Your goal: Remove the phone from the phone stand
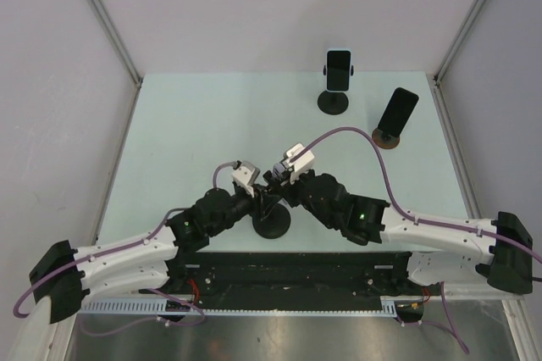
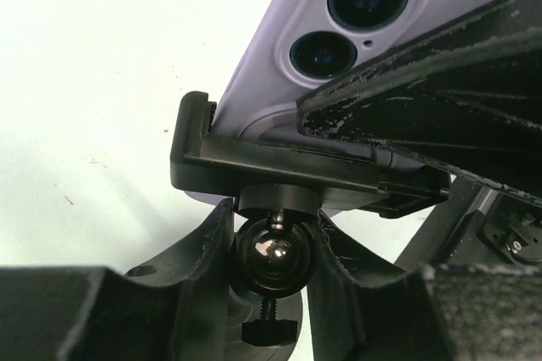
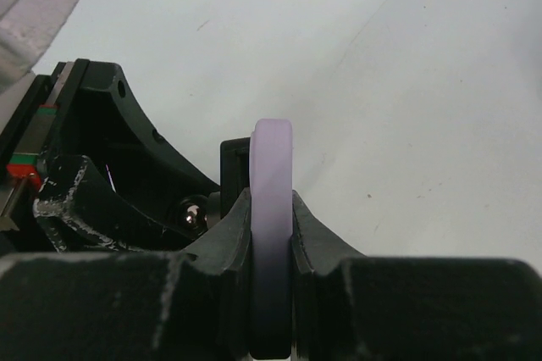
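Two robot arms meet over a phone stand [image 1: 273, 224] just inside the near edge of the pale table [image 1: 195, 132], its round black base sitting between their wrists. The lilac phone [image 2: 254, 81] is in the stand's black clamp cradle [image 2: 254, 166], camera lenses facing the left wrist camera, its lower end sticking out below the cradle.

The right gripper [image 3: 271, 204] is closed on the phone, one finger flat against each face, with the rounded lilac edge rising just above the fingertips. The left gripper [image 2: 273, 238] is set narrow below the cradle, its curved fingers cupping the chrome ball joint [image 2: 269, 255] from both sides. The two grippers stand just beside each other, the right one's finger lying across the phone's back directly above the left one's.

Beyond the phone's upper edge, the right wrist view shows only white table surface.

Toward the far right corner, well apart from the arms, a light-cased phone [image 1: 339, 69] stands upright on a black round-based stand [image 1: 333, 102]. Just to its right, a dark phone [image 1: 398, 109] leans on a brown disc base [image 1: 387, 136], near the right edge of the table. White side panels [image 1: 59, 81] close in the table on the left, right and far sides.
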Controlling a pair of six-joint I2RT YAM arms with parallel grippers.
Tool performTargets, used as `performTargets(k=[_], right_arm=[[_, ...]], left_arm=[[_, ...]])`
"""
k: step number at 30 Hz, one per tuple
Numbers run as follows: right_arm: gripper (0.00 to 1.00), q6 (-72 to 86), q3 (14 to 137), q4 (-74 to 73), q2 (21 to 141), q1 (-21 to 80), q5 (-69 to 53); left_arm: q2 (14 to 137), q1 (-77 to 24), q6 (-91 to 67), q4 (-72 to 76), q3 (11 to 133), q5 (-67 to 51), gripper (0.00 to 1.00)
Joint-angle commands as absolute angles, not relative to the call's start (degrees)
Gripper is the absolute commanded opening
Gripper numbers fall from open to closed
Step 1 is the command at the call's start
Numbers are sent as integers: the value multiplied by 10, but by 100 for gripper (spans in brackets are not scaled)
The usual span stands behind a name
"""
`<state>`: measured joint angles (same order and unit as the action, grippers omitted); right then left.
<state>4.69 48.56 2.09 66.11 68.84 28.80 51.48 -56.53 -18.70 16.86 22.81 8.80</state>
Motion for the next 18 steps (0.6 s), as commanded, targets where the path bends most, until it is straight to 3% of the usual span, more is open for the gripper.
performTargets(k=[1, 18], right_arm=[[0, 37, 483, -6, 644, 682, 454], [0, 30, 484, 188, 730, 635, 435]], left_arm=[[477, -540, -192, 165, 202, 314, 0], [512, -603, -138, 248, 194, 234, 0]])
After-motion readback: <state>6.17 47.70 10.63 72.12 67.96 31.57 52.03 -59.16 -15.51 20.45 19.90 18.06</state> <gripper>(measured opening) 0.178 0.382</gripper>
